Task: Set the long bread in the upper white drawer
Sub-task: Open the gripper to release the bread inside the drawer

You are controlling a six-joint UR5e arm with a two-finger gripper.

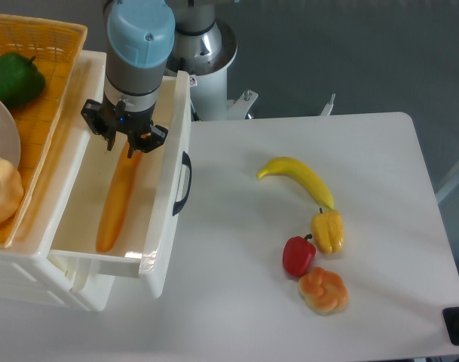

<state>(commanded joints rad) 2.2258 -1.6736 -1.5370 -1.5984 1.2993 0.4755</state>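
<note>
The long bread (114,205), a smooth orange-yellow loaf, lies lengthwise inside the upper white drawer (166,226), which is pulled out and has a black handle (182,183) on its front panel. My gripper (128,148) hangs over the far end of the drawer, right above the bread's far end. Its fingers stand apart on either side of that end, and the bread rests on the drawer floor.
A yellow woven basket (52,53) at the left holds a green pepper (14,79), a white plate and a ring-shaped bread. On the table at the right lie a banana (298,175), a yellow pepper (328,231), a red pepper (298,256) and a knotted bun (323,289).
</note>
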